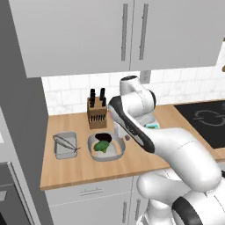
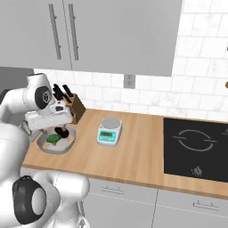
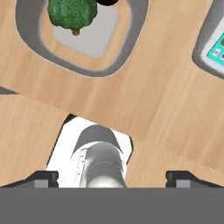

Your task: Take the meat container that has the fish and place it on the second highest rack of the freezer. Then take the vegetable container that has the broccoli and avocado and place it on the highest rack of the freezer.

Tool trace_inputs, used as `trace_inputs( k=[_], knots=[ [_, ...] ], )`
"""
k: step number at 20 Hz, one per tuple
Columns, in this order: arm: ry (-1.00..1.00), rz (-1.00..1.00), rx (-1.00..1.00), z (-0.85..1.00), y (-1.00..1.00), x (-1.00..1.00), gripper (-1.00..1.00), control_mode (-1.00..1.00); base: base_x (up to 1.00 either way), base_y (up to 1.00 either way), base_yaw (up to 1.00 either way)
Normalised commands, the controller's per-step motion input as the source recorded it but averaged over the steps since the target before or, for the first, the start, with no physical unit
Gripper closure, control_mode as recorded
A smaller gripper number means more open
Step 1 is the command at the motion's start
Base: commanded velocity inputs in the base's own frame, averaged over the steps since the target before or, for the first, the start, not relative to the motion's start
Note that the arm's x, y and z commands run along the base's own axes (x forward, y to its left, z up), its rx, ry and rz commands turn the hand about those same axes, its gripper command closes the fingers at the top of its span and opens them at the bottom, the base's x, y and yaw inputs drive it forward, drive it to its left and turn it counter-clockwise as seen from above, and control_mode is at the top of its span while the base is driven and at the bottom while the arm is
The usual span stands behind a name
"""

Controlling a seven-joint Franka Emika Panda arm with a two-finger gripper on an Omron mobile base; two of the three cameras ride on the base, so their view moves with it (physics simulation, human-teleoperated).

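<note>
While claw spread empty, knife block behind vegetable container, scale beside.

Bare desk runs above the drawers in the left base view, in front of the fish tray and the vegetable container, which sit just beside each other with a narrow gap between. Behind them the knife block stands against the wall. In the right base view, open wood lies between the scale and the cooktop. Cupboards hang overhead.
</note>
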Motion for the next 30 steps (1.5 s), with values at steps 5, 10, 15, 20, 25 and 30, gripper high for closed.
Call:
trace_inputs(
  k=[5, 10, 15, 20, 25, 30],
  knots=[
    [0.15, 0.28, -0.11, -0.82, 0.63, 0.10, -1.00, -1.00, 0.00, 0.00, 0.00],
    [0.12, 0.24, -0.04, -0.63, 0.14, 0.37, -1.00, -1.00, 0.00, 0.00, 0.00],
    [0.02, 0.17, 0.00, -0.28, 0.15, 0.08, -1.00, -1.00, 0.00, 0.00, 0.00],
    [0.00, 0.16, 0.00, -0.40, 0.18, 0.07, -1.00, -1.00, 0.00, 0.00, 0.00],
    [0.01, 0.11, 0.00, -0.32, -0.04, 0.44, -1.00, -1.00, 0.00, 0.00, 0.00],
    [0.00, 0.12, 0.00, -0.26, 0.00, 0.11, -1.00, -1.00, 0.00, 0.00, 0.00]
  ],
)
